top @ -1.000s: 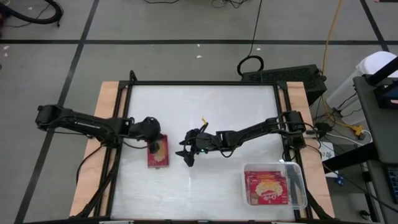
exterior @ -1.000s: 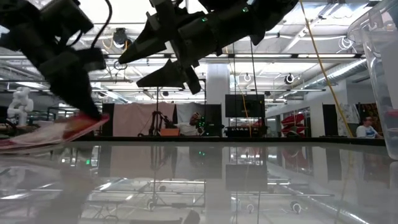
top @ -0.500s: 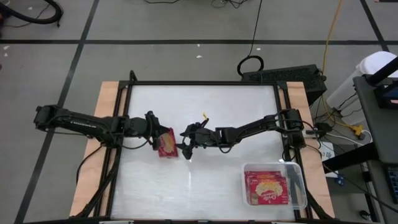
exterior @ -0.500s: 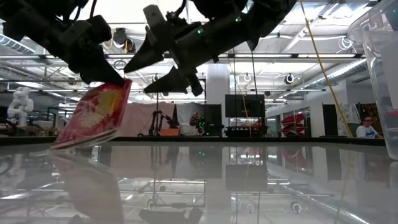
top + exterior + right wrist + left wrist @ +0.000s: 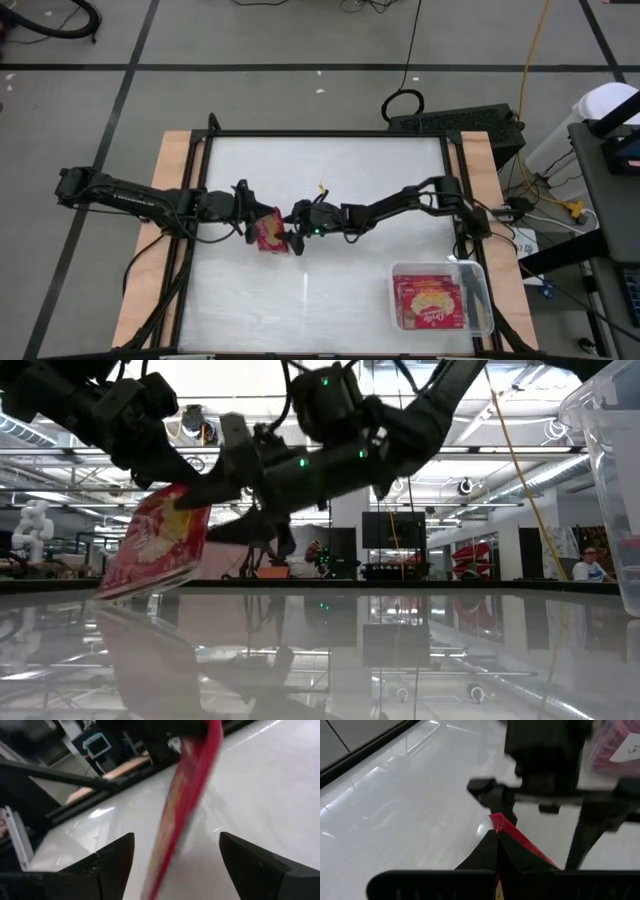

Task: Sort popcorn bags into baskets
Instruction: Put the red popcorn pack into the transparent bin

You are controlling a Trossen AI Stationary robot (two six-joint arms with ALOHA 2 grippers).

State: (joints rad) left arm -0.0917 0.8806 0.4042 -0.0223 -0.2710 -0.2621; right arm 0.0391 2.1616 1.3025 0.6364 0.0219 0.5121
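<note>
**Popcorn bag held between two grippers above the bench**

Popcorn bag point(image 5: 268, 234), red with a yellow-cream picture on its face, hangs tilted in the air over the white bench point(image 5: 330, 170), well away from the clear basket point(image 5: 482, 300) at the bench's near right corner. The left gripper point(image 5: 254, 216) has its fingers clamped shut on the bag's upper edge; in the low view the bag point(image 5: 152, 546) dangles from it with its lower edge clear of the bench top. The right gripper point(image 5: 297, 236) is just beside the bag on the side toward the basket, its fingers spread wide; its wrist view shows the bag point(image 5: 186, 795) edge-on in the gap between the two fingers point(image 5: 107, 860), with neither finger pressed on it. The basket already holds several red popcorn bags point(image 5: 430, 302) lying flat, picture side up.
</note>
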